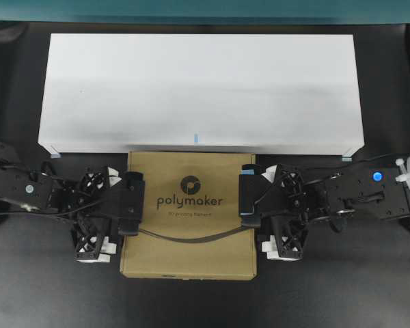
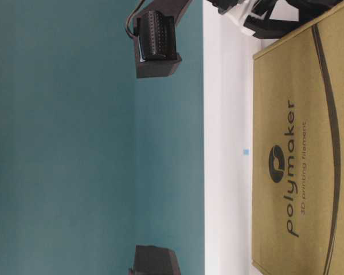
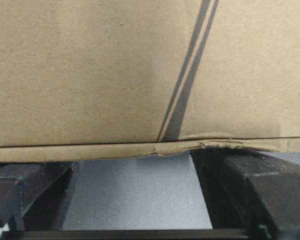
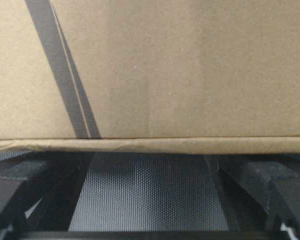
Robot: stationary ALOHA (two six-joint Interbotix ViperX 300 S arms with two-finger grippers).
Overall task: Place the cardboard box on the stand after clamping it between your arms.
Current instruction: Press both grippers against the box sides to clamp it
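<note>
With both arms reaching in from opposite sides, the left gripper (image 1: 131, 203) and right gripper (image 1: 249, 195) sit against the two flanks of the cardboard box (image 1: 188, 171), fingers spread wide, nothing pinched between them. That fits a squeeze between the arms, not a pinch: the box is too broad for either gripper alone. In the wrist views the box's top edge shows against grey table (image 3: 135, 195) with no gap showing under the box, and is slightly crumpled near the left gripper; the box still looks flat on the table, not yet lifted. Its far edge lies just at the near rim of the white stand (image 1: 201, 89). The stand's top is bare and wide, with room either side; the step up at the rim is the obstacle.
</note>
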